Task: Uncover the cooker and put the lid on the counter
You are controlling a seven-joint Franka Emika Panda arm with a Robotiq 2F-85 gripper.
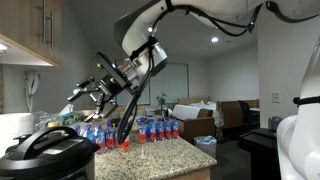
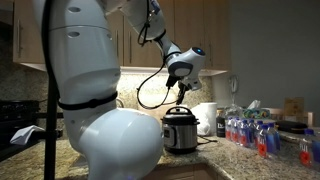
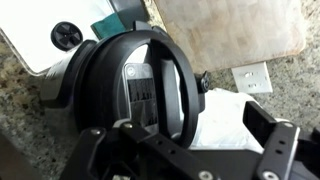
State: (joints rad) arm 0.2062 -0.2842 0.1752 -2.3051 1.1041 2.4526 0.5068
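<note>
Now the lid sits closed on the cooker, just below the pincer, which hovers with jaws spread wide and empty, aligned to drop over the raised handle. Beyond the pincer, speckled counter offers a set-down spot.

This is a kitchen, most likely in a home or apartment. A speckled granite counter runs under wooden wall cabinets, and an electric cooker stands on it near a cluster of blue-capped drink bottles. What looks like a black stove sits further along. The wrist view shows a wall outlet above the stone. Beyond the counter lies an open room with recessed ceiling lights and upholstered seating.
</note>
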